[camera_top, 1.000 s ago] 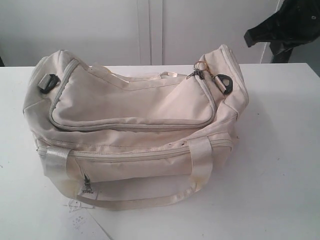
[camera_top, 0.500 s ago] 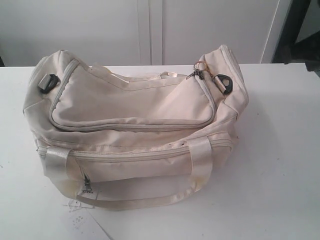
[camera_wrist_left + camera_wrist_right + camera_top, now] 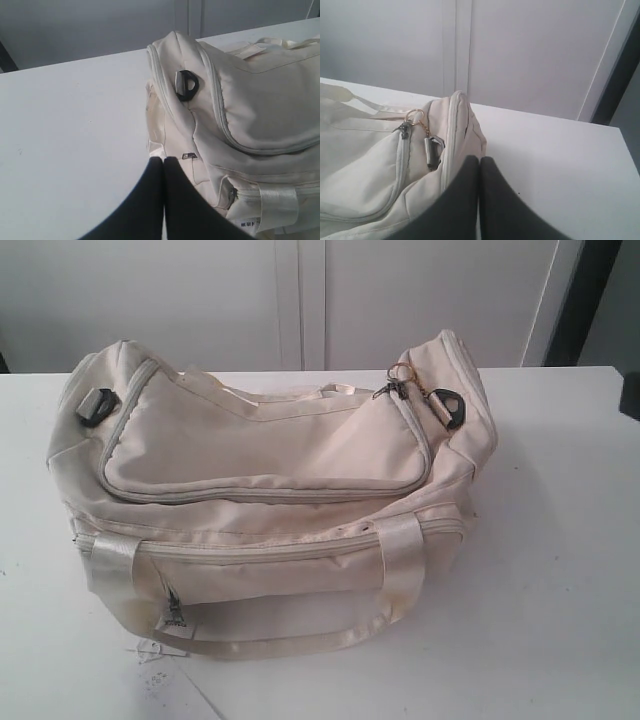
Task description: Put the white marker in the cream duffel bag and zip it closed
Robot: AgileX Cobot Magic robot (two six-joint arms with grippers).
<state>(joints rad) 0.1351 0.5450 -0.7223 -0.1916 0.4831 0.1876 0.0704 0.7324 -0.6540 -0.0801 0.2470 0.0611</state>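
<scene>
The bag (image 3: 270, 455) sits on the white tabletop (image 3: 560, 570), its long side facing the exterior view, top panel up. The grey top zipper (image 3: 262, 490) loops round that panel and looks run shut, with its pulls (image 3: 393, 385) and a small gold ring gathered at the bag's right end. A second zipper (image 3: 250, 548) crosses the front lower down, between the two anchors of the shiny handle (image 3: 290, 642), which lies slack on the tabletop. A paper tag (image 3: 168, 668) pokes out under the front left corner. Black D-rings sit at each end: one left (image 3: 97, 405), one right (image 3: 447, 406). The left claw (image 3: 164, 159) has its fingers pressed together and grips nothing, held back away from the bag, out of the exterior view. The right claw (image 3: 479, 158) is likewise pinched shut and empty, drawn back well away from the bag.
</scene>
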